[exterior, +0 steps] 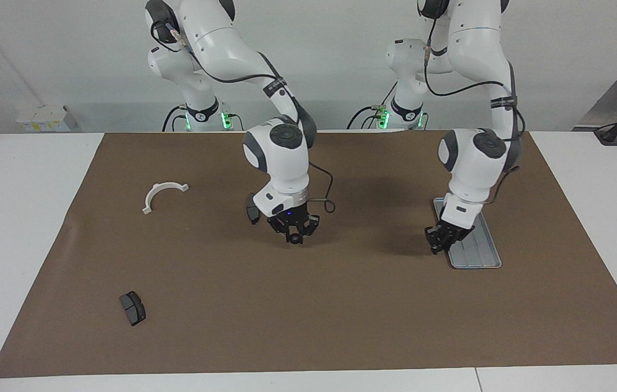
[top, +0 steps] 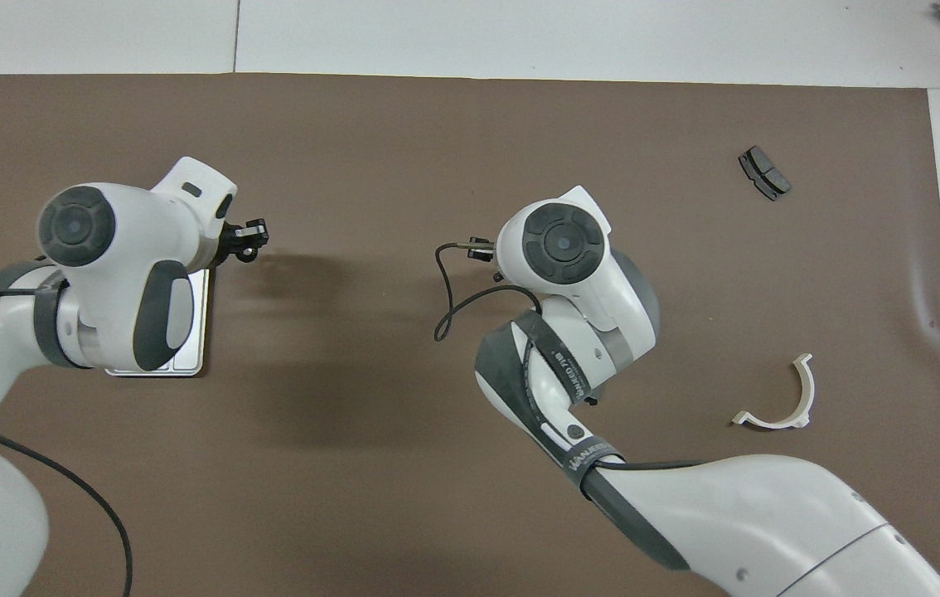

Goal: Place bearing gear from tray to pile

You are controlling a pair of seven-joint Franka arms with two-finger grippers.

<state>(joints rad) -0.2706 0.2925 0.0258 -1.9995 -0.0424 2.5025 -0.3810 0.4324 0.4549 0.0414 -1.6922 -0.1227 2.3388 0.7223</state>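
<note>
My left gripper (exterior: 439,239) hangs low at the tray's (exterior: 480,247) edge; my right gripper (exterior: 294,231) hovers over the mat, well apart from the tray.
</note>
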